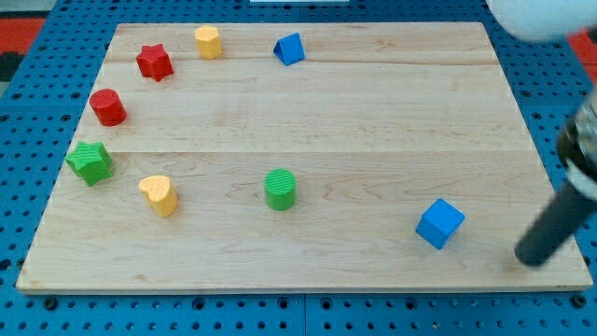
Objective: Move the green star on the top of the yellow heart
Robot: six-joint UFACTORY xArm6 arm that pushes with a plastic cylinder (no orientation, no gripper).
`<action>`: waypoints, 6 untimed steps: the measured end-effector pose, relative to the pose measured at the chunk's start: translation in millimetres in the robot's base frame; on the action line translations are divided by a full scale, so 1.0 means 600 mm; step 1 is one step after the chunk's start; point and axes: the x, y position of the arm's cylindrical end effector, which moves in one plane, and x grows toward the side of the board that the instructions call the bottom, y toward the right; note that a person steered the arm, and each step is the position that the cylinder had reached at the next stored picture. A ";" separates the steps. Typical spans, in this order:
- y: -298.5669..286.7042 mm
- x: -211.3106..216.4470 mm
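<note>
Tip (pixel 534 259), touching nothing at the board's lower right, has the green star (pixel 90 162) far across to the view's left, just up-left of the yellow heart (pixel 159 194).

Middle lane: wide open bench (pixel 373 121) between the top row and the bottom row.
Blockers low: green cylinder (pixel 280 189), blue cube (pixel 439 224).
Star-heart gap: green star (pixel 90 162) and yellow heart (pixel 159 194), nothing between.
</note>
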 end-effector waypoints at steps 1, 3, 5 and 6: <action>-0.101 0.012; -0.584 -0.011; -0.879 -0.123; -0.887 -0.198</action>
